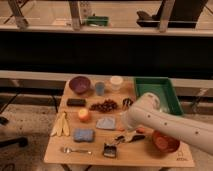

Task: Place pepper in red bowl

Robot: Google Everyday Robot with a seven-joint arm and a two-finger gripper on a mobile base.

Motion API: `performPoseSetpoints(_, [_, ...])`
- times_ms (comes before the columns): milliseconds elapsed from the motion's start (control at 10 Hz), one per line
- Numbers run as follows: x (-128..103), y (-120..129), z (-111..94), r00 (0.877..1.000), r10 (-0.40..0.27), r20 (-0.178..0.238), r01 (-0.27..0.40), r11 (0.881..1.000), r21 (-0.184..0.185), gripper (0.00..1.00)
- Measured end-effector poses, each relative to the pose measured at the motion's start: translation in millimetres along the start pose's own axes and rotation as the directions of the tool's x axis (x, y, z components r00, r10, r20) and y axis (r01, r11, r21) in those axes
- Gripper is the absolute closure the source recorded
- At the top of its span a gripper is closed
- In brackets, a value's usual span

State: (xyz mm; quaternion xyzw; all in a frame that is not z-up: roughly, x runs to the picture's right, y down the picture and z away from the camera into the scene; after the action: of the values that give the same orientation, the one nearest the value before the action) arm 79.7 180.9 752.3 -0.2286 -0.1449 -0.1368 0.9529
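Observation:
The red bowl [164, 142] sits at the table's front right, partly covered by my white arm [150, 117], which reaches in from the right. A small red-orange piece just left of the bowl and under the arm's edge looks like the pepper [141, 131]; most of it is hidden. The gripper is hidden behind the arm's end, over the table's middle right and close to the pepper. Nothing shows as held.
A green tray [157, 92] stands at the back right. A purple bowl [79, 84], blue cup [100, 88] and white cup [116, 82] line the back. An orange fruit [84, 115], bananas [61, 125], blue sponge [83, 134], spoon [75, 150] and black-handled tool [131, 138] lie nearer.

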Motion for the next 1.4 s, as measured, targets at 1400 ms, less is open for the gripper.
performPoseSetpoints(1400, [58.9,-11.3,39.7,0.999,-0.020,-0.044,0.021,1.000,0.019,0.20])
